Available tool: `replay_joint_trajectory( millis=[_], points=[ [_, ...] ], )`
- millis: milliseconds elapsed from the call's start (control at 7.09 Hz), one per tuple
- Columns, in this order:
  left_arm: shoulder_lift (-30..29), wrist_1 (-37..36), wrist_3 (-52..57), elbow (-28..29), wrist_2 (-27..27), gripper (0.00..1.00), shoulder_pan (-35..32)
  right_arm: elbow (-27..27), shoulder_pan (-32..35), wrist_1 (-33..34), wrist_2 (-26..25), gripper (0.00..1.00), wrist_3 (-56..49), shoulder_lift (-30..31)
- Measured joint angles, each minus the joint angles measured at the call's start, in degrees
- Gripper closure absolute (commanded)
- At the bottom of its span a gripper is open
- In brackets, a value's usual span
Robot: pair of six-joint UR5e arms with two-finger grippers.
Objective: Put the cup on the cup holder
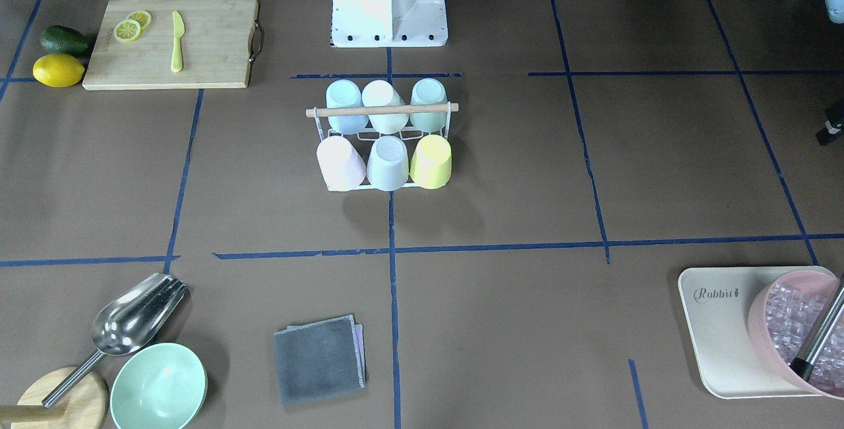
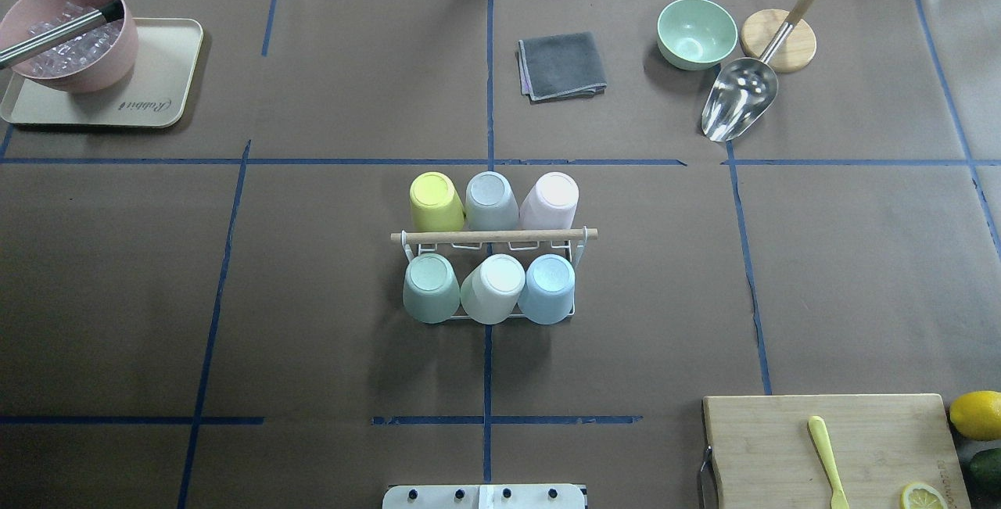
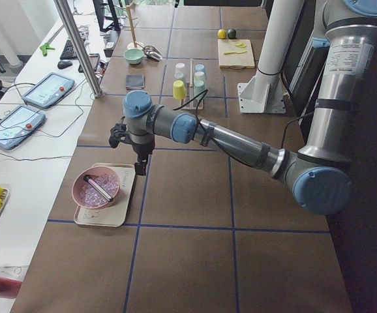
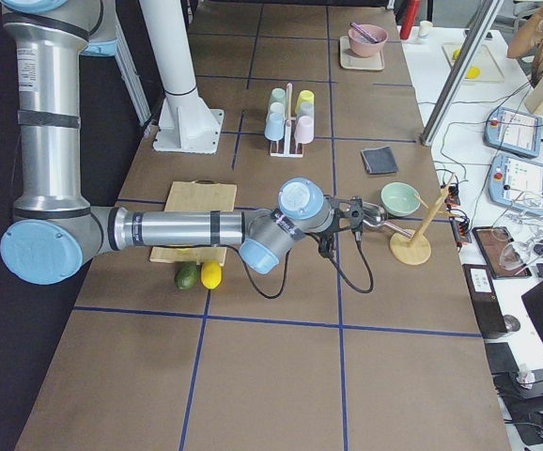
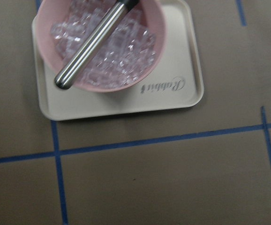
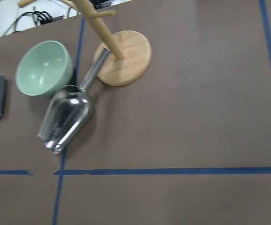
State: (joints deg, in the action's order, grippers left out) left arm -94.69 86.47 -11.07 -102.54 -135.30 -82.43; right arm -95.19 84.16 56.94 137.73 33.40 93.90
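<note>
The cup holder (image 2: 493, 235), a white wire rack with a wooden rod handle, stands at the table's middle. Several cups sit upside down on its prongs: yellow (image 2: 435, 202), grey (image 2: 491, 200) and pink (image 2: 550, 200) in the far row, green (image 2: 430, 287), cream (image 2: 493, 288) and blue (image 2: 547, 288) in the near row. It also shows in the front-facing view (image 1: 382, 111). My left gripper (image 3: 139, 166) hangs above the table by the cream tray, far from the rack. My right gripper (image 4: 358, 216) hovers near the metal scoop. Both are open.
A pink bowl of ice (image 2: 69, 44) with a metal tool sits on a cream tray (image 2: 156, 102). A grey cloth (image 2: 561, 65), a green bowl (image 2: 696, 32), a metal scoop (image 2: 739, 98) and a wooden stand (image 2: 778, 40) lie at the far side. A cutting board (image 2: 829, 450), lemon and avocado are near right.
</note>
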Motion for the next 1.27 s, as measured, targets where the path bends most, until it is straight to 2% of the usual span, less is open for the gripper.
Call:
replay_joint_trajectory(
  millis=[282,564,846,1269],
  points=[
    [5.36,0.24,1.02,1.24,1.20,0.00,-1.82,-5.81,2.67,21.65,-1.43,0.00,-8.03,0.05],
    [9.09,0.23,6.91,2.99,2.49,0.00,-3.66,-7.85,5.59,36.40,-4.13,0.00,-21.60,0.24],
    [10.25,0.29,8.97,4.55,2.41,0.00,-4.79,-5.41,9.24,43.80,-7.66,0.00,-32.05,0.25],
    [10.18,0.34,8.97,4.80,1.19,0.00,-6.65,-3.41,12.15,44.47,-10.89,0.00,-34.19,0.12]
  ],
)
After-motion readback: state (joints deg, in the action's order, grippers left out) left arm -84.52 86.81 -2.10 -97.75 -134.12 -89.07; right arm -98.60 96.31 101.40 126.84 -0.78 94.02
